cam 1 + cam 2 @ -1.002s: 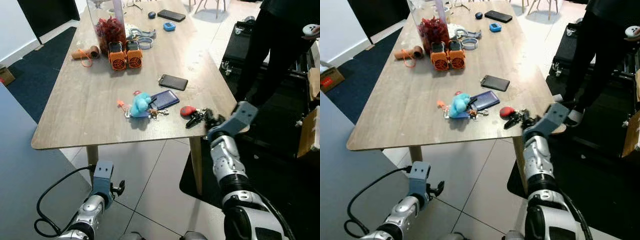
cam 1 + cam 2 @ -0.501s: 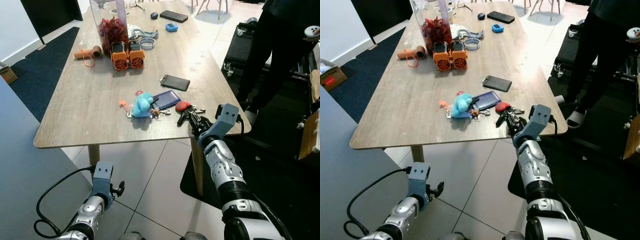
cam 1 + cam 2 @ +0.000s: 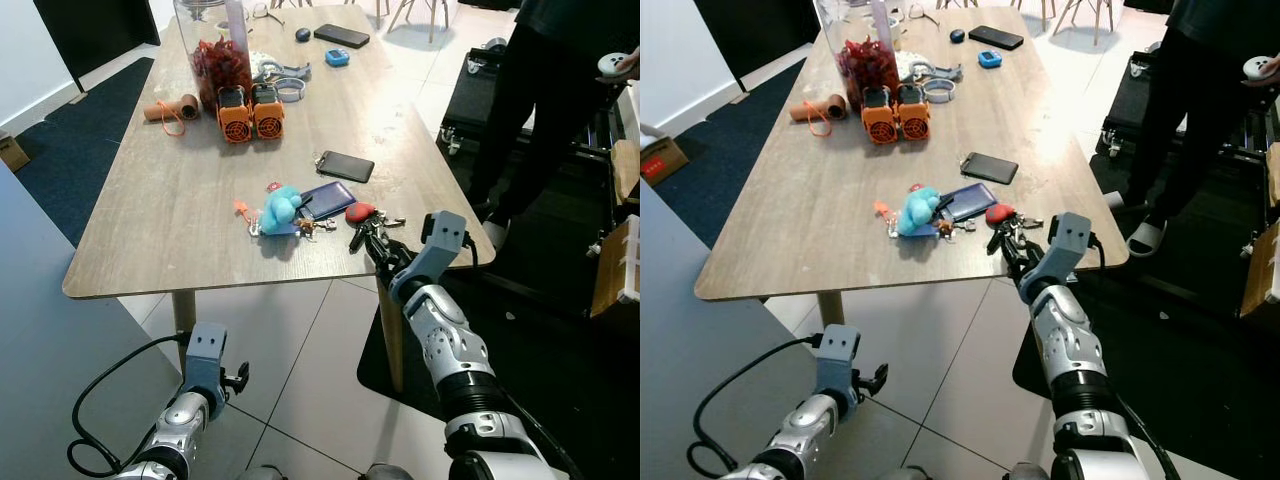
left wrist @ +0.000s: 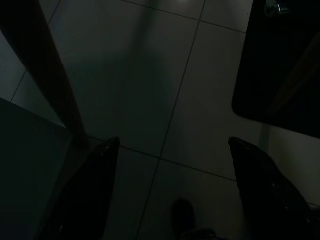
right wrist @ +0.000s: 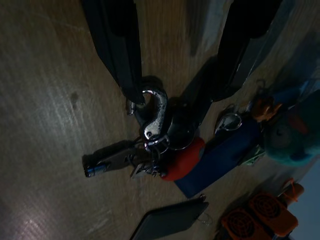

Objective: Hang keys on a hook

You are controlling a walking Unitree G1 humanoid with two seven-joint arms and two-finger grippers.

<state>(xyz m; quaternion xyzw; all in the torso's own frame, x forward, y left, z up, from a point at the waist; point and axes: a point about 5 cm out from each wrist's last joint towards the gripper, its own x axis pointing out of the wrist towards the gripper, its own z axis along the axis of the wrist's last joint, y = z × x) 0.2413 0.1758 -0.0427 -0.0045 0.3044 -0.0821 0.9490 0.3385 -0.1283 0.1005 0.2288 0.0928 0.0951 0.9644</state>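
Note:
A bunch of keys (image 3: 375,224) with a red fob (image 3: 360,212) and a silver carabiner (image 5: 156,112) lies on the wooden table (image 3: 180,220), near its front right corner. My right gripper (image 3: 366,240) reaches in low from that corner. It is open, one black finger (image 5: 122,55) on each side of the carabiner, and that finger's tip touches the carabiner. My left gripper (image 4: 173,142) hangs open near the tiled floor, beside the table leg (image 4: 47,75).
A blue wallet (image 3: 328,198) and a blue plush keychain (image 3: 282,208) lie just left of the keys, with a black phone (image 3: 346,165) behind them. Orange boxes (image 3: 251,110) and a jar (image 3: 222,55) stand farther back. A person (image 3: 560,90) stands at the right.
My right gripper has swung left from the table's right edge onto the keys. The red fob now lies a little closer to the wallet. The left arm is unchanged.

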